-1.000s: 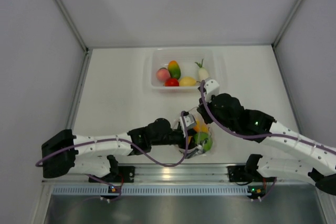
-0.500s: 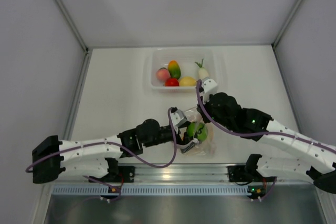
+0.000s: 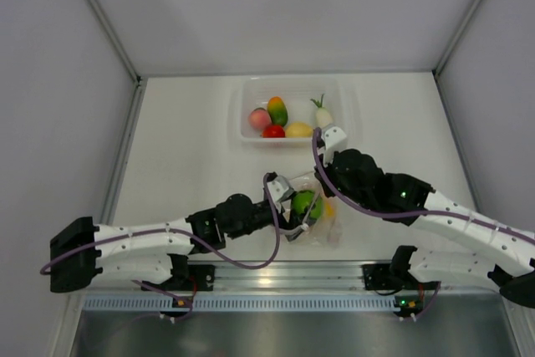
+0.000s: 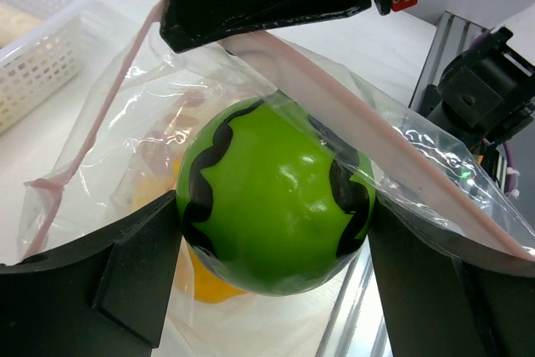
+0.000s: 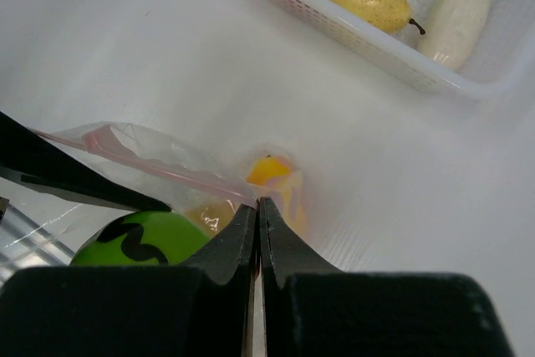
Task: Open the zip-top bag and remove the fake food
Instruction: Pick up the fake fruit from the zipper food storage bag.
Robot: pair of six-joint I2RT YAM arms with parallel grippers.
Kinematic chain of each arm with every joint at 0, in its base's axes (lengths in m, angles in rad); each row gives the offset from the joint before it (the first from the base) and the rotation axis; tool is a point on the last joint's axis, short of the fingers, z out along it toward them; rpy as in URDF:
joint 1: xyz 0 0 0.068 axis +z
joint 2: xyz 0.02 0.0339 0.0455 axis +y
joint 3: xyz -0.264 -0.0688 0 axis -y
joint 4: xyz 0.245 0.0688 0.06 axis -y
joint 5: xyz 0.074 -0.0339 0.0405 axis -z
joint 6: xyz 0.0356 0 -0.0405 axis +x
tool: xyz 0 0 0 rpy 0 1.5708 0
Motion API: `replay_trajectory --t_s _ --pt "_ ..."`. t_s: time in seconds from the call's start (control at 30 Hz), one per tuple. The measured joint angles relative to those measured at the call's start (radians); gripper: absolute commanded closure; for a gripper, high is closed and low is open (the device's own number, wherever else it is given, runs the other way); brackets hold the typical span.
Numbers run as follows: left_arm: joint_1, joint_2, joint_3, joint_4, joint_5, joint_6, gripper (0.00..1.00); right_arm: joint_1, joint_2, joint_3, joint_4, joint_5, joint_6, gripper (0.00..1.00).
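As right claw pinches bag, left claw clasps green fruit.

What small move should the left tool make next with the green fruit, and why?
Probably lift the left tool slightly up and back, drawing the green striped fruit out of the zip-top bag. Its fingers clamp the fruit, plastic drapes over one side, and the shut right tool pinches the zip strip, anchoring the bag.
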Motion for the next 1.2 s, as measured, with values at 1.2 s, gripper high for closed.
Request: replay_trajectory --t_s 1.2 --pt "-0.011 -0.251 -0.144 0.004 -0.261 -0.109 1.0 0.019 -0.015 -0.023 0.103 -0.1 0.128 1.0"
